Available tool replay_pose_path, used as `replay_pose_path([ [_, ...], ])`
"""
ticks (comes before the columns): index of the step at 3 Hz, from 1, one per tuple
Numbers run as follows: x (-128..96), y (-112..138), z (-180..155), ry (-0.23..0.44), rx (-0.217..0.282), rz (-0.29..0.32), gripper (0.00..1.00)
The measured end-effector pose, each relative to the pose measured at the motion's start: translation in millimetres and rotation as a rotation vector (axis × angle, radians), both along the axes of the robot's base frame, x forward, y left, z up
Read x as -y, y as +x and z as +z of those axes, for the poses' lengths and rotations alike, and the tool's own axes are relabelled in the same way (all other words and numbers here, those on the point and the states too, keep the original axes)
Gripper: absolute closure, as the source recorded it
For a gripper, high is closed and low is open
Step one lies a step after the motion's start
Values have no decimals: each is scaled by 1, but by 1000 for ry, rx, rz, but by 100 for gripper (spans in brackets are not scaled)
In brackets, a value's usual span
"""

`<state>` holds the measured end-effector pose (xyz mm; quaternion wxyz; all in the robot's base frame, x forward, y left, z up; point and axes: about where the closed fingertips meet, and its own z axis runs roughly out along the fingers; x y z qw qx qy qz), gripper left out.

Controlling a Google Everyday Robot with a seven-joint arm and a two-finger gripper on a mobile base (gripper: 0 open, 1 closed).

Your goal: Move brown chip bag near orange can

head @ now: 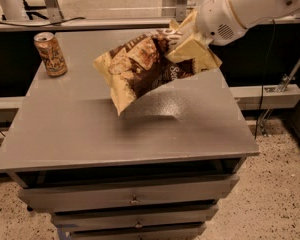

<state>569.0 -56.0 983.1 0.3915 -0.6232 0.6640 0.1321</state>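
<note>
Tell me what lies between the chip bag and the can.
Only bare grey tabletop between small orange can and crinkly brown chip bag, in the camera view; the gripper holds it aloft over the table's far side.

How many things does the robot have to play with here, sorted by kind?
Chip bags: 1, the brown chip bag, held above the grey table by the gripper clamped on its right end.
Drink cans: 1, the orange can, upright at the table's back left.
Remote controls: 1, the dark remote, on the table, hidden behind the raised bag.
Total: 3.

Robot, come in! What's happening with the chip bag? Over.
Tool shut on bag, above table, right side. Bag in the air. Can upright at back left. Nothing between them.
</note>
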Motion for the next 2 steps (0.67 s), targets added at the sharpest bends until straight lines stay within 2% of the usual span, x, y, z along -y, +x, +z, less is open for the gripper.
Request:
replay_pose_path([
  [1,-1,19,5,55,28,-36,100],
  [2,-7,64,8,96,51,-98,100],
])
